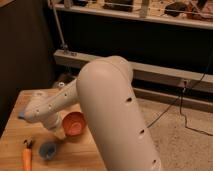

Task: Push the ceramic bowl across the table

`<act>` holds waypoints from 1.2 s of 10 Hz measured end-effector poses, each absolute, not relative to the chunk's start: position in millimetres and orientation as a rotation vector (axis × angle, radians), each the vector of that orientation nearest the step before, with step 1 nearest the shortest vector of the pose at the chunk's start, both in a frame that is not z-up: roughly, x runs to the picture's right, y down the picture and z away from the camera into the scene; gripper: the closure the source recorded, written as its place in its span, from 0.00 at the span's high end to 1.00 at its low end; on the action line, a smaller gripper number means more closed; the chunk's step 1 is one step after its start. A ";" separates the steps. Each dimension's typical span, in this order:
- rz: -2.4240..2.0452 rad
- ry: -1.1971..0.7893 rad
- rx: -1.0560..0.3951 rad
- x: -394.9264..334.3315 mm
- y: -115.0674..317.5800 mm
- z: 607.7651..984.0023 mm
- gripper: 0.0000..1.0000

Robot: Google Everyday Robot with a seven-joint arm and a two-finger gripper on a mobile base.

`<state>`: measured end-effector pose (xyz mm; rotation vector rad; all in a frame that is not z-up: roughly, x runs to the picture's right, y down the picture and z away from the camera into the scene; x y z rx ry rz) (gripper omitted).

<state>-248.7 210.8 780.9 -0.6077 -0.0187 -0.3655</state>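
Observation:
The orange-red ceramic bowl (74, 123) sits on the light wooden table (12, 142), just left of my big white upper arm. It looks tipped, with its opening turned toward the camera. My gripper (56, 130) reaches down from the white forearm and is right against the bowl's left side. The upper arm hides the bowl's right edge and the table beyond it.
A small blue cup (47, 148) stands in front of the gripper, near the table's front. An orange carrot-like item (26, 158) lies left of the cup. Behind the table are a dark wall, a metal rail and shelving; speckled floor lies to the right.

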 end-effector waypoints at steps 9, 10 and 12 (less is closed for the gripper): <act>-0.216 0.052 -0.618 -226.6 205.5 799.7 0.65; -0.180 0.060 -0.609 -221.0 201.8 800.2 0.65; -0.093 0.085 -0.589 -200.1 195.6 800.0 0.65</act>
